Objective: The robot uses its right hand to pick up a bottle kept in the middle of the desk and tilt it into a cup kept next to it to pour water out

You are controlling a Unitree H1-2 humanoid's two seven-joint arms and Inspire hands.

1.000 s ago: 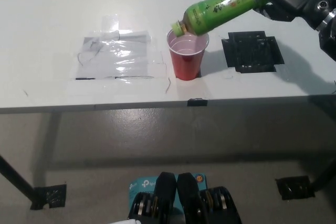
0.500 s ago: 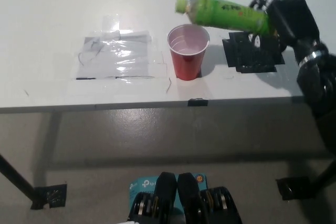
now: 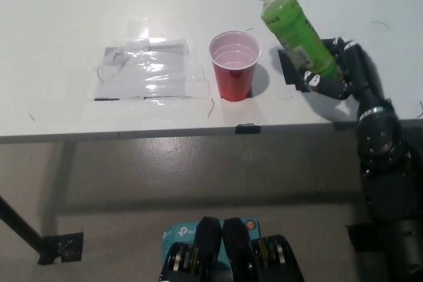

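Observation:
A green bottle (image 3: pixel 294 30) with a green cap stands nearly upright, leaning a little to the left, over the black patch (image 3: pixel 294 70) on the white desk. My black right hand (image 3: pixel 340 70) is shut on the bottle's lower part, low beside the desk's front right. A red cup (image 3: pixel 234 64) stands upright on the desk just left of the bottle, its pale inside showing. My left hand is out of view.
A sheet of clear plastic taped down (image 3: pixel 145 70) lies left of the cup. The desk's front edge (image 3: pixel 198 130) runs across the middle of the picture, with floor below. A black desk leg foot (image 3: pixel 59 247) stands at lower left.
The bottle has swung from tilted mouth-down over the cup to nearly upright, and my right hand has carried it right and down toward the black patch.

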